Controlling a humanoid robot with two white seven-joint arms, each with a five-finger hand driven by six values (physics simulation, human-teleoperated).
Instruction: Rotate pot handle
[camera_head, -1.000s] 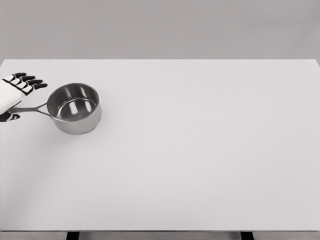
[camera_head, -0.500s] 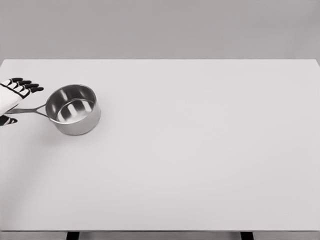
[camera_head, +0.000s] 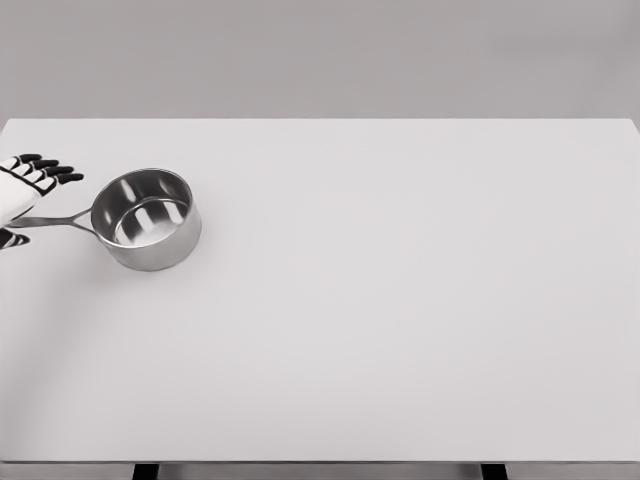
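One steel pot (camera_head: 147, 219), upright, sits near the left end of the white counter (camera_head: 400, 320). Its thin handle (camera_head: 55, 221) points left toward the picture's edge. One hand in view: the left hand (camera_head: 22, 192), at the left edge, over the handle's outer end. Fingers (camera_head: 50, 170) extended and spread above the handle, thumb tip below it; whether they touch it cannot be told. Since half a second ago the hand has slid slightly left; pot unchanged.

Even, flat, bright light w/ faint soft shadows, sharp render, no blur or edge distortion.
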